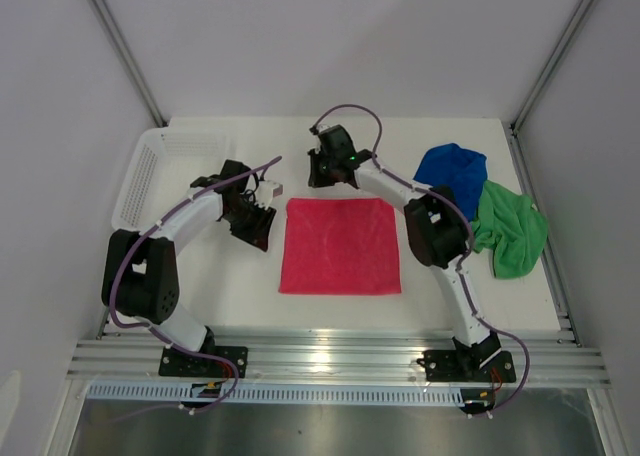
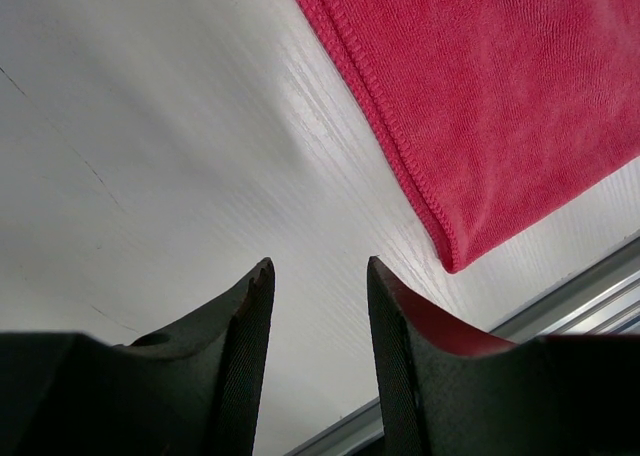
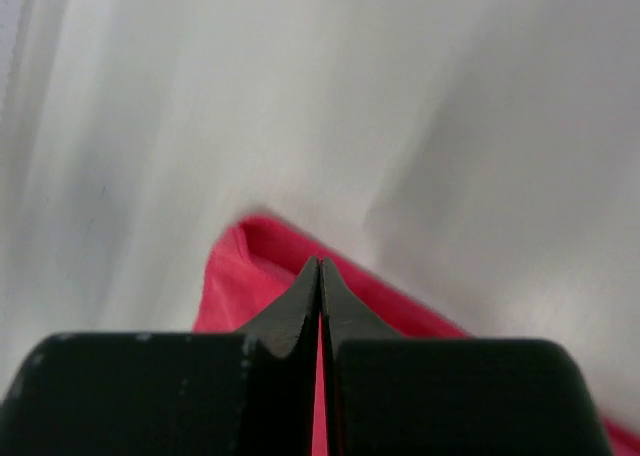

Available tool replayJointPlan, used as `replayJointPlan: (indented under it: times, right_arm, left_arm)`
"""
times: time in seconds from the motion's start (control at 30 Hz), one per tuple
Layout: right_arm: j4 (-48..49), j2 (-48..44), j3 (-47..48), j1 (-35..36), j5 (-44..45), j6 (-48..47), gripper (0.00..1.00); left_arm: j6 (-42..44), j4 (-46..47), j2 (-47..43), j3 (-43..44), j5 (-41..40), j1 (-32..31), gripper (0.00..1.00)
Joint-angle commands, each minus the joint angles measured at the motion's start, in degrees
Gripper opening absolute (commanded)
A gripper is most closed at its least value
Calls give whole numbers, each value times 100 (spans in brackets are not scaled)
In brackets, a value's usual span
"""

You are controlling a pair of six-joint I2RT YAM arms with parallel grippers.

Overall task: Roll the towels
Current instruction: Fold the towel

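The pink-red towel (image 1: 340,246) lies spread flat and square in the middle of the table. My right gripper (image 1: 335,176) is at its far edge near the far left corner, shut, with its tips (image 3: 319,259) over the red cloth (image 3: 235,276). I cannot tell whether they pinch any cloth. My left gripper (image 1: 258,231) hangs just left of the towel's left edge, open, with only bare table between its fingers (image 2: 318,266); the towel's near corner (image 2: 450,246) lies to its right. The blue towel (image 1: 452,166) and the green towel (image 1: 512,231) lie crumpled at the right.
A white mesh basket (image 1: 150,171) stands at the far left of the table. The metal rail (image 1: 340,351) runs along the near edge, also seen in the left wrist view (image 2: 580,296). White walls close in the back and sides.
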Motion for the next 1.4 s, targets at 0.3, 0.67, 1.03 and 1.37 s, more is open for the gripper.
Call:
replayJointPlan:
  times: [0.3, 0.67, 1.03, 1.37]
  right_arm:
    - [606, -3005, -4045, -744, 528, -25, 0]
    - [1098, -2627, -4452, -1438, 572, 98, 0]
    - [782, -2495, -4127, -1668, 730, -24, 0]
    - [1, -3821, -4169, -1615, 897, -95, 39]
  left_arm:
    - [386, 321, 426, 493, -790, -1694, 46]
    - [421, 68, 1754, 564, -1292, -2232, 44]
    - [518, -118, 1649, 467, -1204, -2355, 43]
    - [808, -434, 639, 924, -870, -2355, 50]
